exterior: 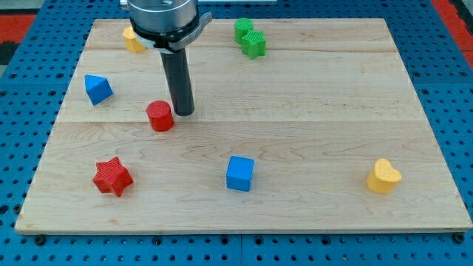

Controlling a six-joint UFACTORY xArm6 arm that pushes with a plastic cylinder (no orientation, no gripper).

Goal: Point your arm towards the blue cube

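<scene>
The blue cube (240, 174) sits in the lower middle of the frame, on the wooden desk (310, 103), well apart from every other block. My tip (183, 112) rests in the upper left-centre of the frame, just to the right of the red cylinder (160, 116), touching it or nearly so; I cannot tell which.

To do the step well, I judge the tip should travel down and to the right across bare wood, straight at the cube. That path leads away from the red cylinder, so it should stay undisturbed provided the move does not begin with any drift to the left. The tip should stop just short of the cube's upper-left side rather than bump it, since the job is to point, not to push.

In the camera view, the only one, the dark rod stands close to upright, hanging from the grey mount at the frame's top edge. There are no fingers on this arm, so nothing is held or clamped.

Other blocks lie clear of the path: a blue triangular block (97, 89) at left, a red star (112, 176) at lower left, a yellow heart (383, 176) at lower right, a green block (250, 38) at top, and a yellow block (133, 39) partly hidden beside the mount.
</scene>
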